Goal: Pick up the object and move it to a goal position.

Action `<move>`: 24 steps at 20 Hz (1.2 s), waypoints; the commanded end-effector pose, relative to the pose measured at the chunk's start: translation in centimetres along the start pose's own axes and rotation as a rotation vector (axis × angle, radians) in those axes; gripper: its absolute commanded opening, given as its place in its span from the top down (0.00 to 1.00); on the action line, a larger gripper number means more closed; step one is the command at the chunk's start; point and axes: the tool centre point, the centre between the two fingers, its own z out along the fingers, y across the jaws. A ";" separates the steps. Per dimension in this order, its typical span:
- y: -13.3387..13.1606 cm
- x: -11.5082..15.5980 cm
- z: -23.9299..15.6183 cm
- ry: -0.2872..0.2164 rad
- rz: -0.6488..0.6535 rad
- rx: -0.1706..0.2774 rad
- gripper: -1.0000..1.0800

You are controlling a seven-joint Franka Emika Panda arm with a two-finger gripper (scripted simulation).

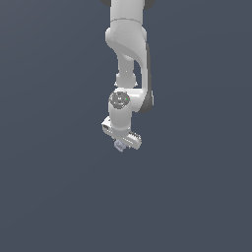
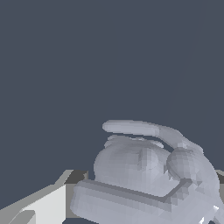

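A white robot gripper (image 1: 121, 142) points downward in the middle of the exterior view, its fingers closed on the object (image 1: 119, 145), a tiny pale lavender-grey lump that peeks out just beneath it. In the wrist view the object (image 2: 144, 175) looms large and lumpy with faceted faces, pressed against a pale finger (image 2: 39, 205). Above the gripper the white arm (image 1: 127, 44) rises out of frame against a plain dark blue-grey background.

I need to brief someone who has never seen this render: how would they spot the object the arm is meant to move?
Start at the white robot arm reaching down from the top centre of the exterior view, and follow it to the gripper at its lower end. Just beneath the gripper sits the object, a tiny lump. Its pale lavender-grey, faceted surface sets it apart from the smooth white gripper and the dark blue-grey background.
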 end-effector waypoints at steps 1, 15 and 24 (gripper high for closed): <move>0.3 0.1 -0.4 0.000 0.000 0.000 1.00; 5.9 0.8 -8.4 -0.001 0.001 0.001 1.00; 12.4 1.8 -17.6 -0.001 0.002 0.002 1.00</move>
